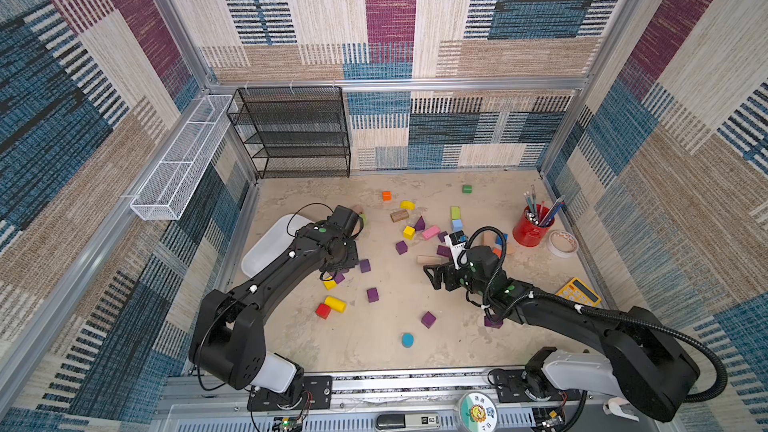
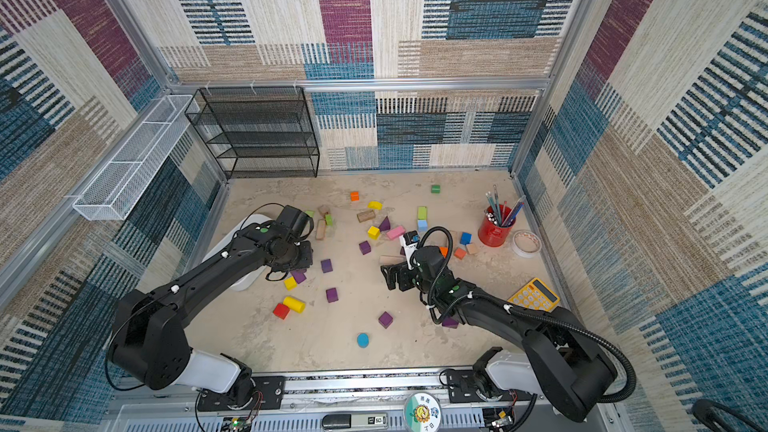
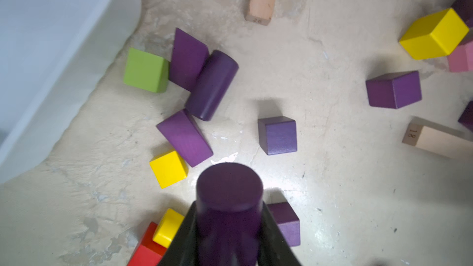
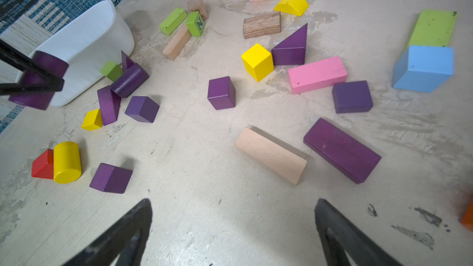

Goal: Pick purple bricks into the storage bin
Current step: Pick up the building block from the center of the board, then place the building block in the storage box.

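Both top views: purple bricks lie loose across scuffed beige tabletop; storage bin at its left edge, partly under left arm; carpet-pattern walls enclose cell.
L wrist: left gripper clamps purple cylinder, bin beside, not below. Risk: round stock slips, or release lands short of rim.
R wrist: right gripper wide open, empty.

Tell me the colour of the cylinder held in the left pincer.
Dark purple. The cylinder clamped in the left pincer shows best in the left wrist view.
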Controlling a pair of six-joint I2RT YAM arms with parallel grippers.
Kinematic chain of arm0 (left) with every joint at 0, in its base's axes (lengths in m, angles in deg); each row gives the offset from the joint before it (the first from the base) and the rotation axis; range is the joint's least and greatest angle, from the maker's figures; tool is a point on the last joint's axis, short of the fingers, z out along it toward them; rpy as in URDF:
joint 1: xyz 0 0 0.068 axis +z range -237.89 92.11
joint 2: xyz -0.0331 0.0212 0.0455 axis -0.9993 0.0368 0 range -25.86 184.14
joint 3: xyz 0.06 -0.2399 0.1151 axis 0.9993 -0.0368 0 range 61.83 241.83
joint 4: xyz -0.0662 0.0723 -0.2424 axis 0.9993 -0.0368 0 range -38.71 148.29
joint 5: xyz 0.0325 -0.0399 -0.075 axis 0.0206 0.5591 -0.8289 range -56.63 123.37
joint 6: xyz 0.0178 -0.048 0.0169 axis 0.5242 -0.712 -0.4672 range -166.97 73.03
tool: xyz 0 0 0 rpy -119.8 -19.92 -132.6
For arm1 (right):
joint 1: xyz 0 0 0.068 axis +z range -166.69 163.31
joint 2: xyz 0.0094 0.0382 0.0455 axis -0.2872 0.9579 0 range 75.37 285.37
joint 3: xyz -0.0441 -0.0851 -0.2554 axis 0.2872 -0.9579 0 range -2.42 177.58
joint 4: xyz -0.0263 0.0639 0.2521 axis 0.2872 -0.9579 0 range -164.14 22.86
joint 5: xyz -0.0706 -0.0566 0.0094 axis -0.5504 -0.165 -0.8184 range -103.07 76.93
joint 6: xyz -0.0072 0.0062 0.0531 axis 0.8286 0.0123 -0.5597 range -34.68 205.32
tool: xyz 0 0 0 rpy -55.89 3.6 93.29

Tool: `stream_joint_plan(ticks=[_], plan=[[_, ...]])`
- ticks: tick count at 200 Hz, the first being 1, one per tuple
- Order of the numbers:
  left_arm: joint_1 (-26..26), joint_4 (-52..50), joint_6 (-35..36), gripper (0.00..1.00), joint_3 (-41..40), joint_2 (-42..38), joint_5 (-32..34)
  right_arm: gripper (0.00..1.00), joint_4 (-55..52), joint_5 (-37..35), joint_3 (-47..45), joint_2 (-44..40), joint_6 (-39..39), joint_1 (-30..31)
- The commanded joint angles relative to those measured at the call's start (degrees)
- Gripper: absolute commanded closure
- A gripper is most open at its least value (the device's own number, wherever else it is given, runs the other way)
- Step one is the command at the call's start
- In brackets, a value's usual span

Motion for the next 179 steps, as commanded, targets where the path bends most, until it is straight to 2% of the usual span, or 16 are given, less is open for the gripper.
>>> stream_joint_plan(ticks=[1,83,179], plan=[[2.7,-1.8,2.0,0.77,0.4,-1.7,-1.3,0.00,4.3,0.6,-0.7,0.2,0.2,0.1],[15.1,-3.2,3.6,0.77,3.8,-2.3,-6.4,0.00,14.9,8.7,-5.7,0.9,1.6,0.3],[25.0,-0.2,1.9,0.77,7.6,5.7,-13.1,0.01,17.8,8.1,-1.2,-1.2,8.0,6.9]])
